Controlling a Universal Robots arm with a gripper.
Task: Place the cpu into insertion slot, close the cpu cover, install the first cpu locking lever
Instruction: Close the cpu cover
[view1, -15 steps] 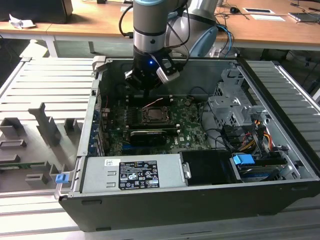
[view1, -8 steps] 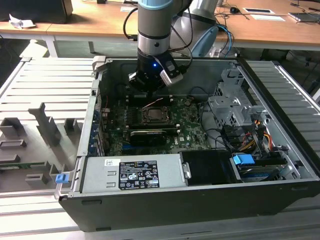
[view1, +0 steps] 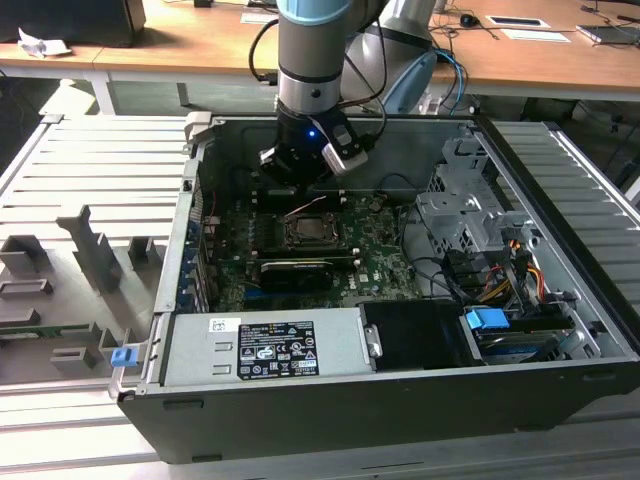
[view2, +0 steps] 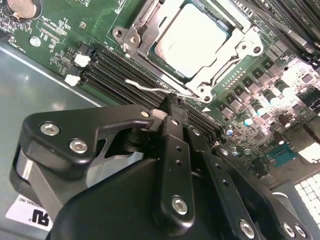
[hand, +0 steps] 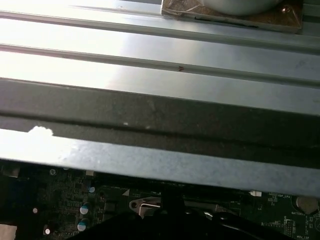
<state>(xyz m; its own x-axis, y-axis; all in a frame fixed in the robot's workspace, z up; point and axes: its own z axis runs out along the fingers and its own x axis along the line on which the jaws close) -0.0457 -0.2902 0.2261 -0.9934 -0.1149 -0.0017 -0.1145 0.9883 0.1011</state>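
CPU (view2: 192, 35) is seated in the socket mid-board, with the cover (view2: 230, 57) down flat on its edges to hold it. Gripper (view2: 169, 104) fingers are together, tips at the lever (view2: 145, 87) along the socket's edge. Probably pushing rather than pinching; lever looks unlatched.

In the second wrist view the cpu (view2: 192, 35) and the cpu cover (view2: 150, 30) run off the picture's edge, so I can't see one side of either. The locking lever (view2: 145, 86) passes behind the pincer (view2: 170, 102), whose tips sit pressed together. I can't tell if they touch the wire. In the exterior view the arm (view1: 312, 60) hides the far strip of the motherboard (view1: 385, 265). The socket (view1: 310, 232) is too small there for me to separate cpu from cover.
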